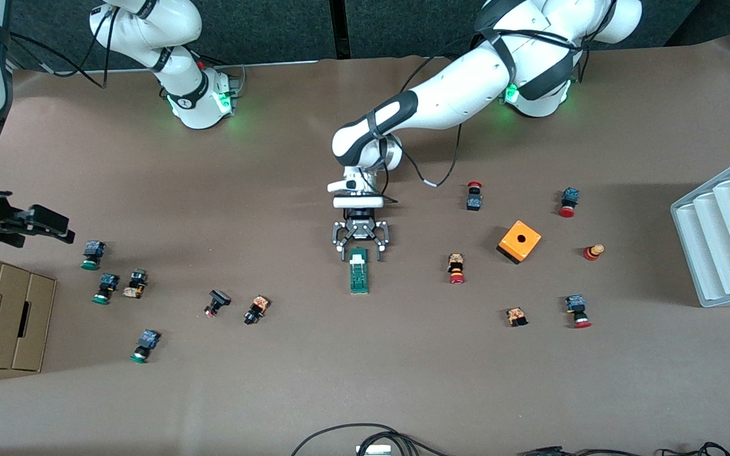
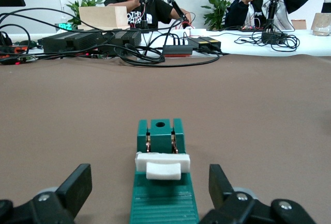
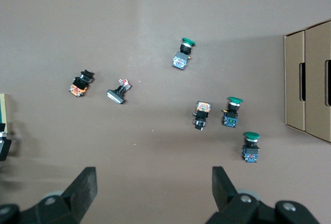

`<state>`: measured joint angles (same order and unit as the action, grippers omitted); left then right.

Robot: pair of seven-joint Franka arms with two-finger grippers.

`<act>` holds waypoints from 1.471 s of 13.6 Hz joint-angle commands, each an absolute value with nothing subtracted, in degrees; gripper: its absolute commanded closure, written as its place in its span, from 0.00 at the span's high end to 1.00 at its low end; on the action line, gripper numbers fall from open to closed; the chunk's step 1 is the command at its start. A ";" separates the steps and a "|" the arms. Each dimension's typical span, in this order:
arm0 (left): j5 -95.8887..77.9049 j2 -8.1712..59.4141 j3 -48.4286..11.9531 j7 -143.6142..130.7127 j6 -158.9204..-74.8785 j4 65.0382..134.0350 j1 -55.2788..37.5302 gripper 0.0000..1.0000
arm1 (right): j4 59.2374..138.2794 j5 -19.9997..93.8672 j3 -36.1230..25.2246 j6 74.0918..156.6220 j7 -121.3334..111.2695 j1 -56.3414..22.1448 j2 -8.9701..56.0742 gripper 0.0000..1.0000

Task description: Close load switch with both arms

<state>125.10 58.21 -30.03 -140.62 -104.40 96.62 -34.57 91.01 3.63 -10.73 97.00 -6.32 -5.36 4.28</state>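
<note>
**Operator:** I'm holding the left claw (image 1: 361, 252) low over the middle of the bench (image 1: 365, 380), fingers spread wide and gripping nothing. The switch (image 1: 359, 270) is lying flat right under it, its white lever (image 2: 162, 165) end sitting between the fingertips.

**Spotter:** Which way is it running?

**Operator:** Its long axis is pointing straight away from the claw toward the front camera, so I'm judging the fingers are squared to either side of it.

**Spotter:** And the other arm?

**Operator:** The right claw (image 1: 54, 228) is waiting, also wide open and empty, up over the bench's end by the cardboard box (image 1: 4, 316), well apart from the switch. The left is far nearer.
</note>
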 commanded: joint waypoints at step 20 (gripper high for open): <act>126.83 60.29 -29.62 -140.54 -103.71 92.99 -36.21 0.99 | 91.49 15.11 -9.76 103.00 36.86 -17.30 5.62 0.99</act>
